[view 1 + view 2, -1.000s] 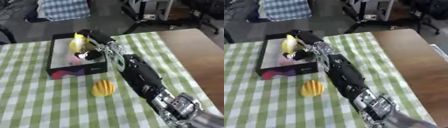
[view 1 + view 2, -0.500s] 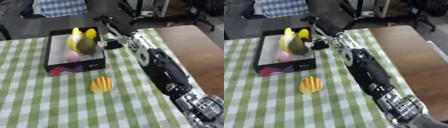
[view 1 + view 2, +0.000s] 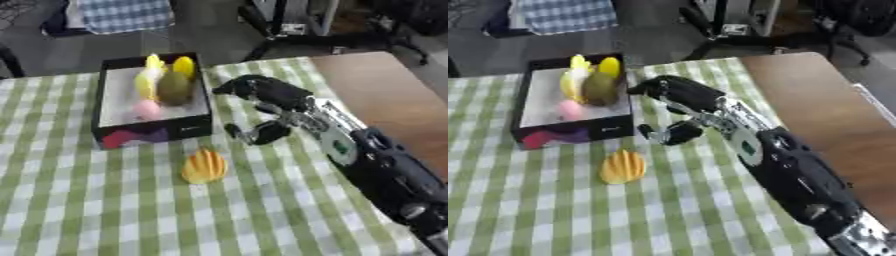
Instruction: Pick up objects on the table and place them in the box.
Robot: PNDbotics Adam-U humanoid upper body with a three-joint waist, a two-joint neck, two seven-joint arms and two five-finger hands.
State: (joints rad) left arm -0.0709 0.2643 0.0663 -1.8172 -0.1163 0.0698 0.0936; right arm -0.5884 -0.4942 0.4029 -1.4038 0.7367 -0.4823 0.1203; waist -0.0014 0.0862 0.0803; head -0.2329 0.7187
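Currently the one object left outside the box is a yellow-orange ribbed item point(image 3: 205, 166), shell-like in shape, lying on the green checked tablecloth point(image 3: 79, 210) just below centre frame. It sits near the box's front wall but apart from it. Judged by its look, it is a light moulded toy: stiff, smooth, possibly slippery along the ridges. A grasp across its narrower width, thumb on one flank and fingers on the other, appears the soundest hold; a pinch at the tapered end risks it squirting out.

The black box point(image 3: 106, 75) stands in the upper left of the frame and already holds a yellow piece point(image 3: 146, 80), a second yellow piece point(image 3: 185, 66), an olive-green oval point(image 3: 173, 87) and a pink round item point(image 3: 146, 109). A red-purple patch marks its front face.

The right hand point(image 3: 262, 95) hangs just right of the box, above the cloth, fingers loosely curled and holding nothing, thumb tucked low. The left hand does not show in either view. Bare wooden tabletop point(image 3: 385, 90) lies at the right.
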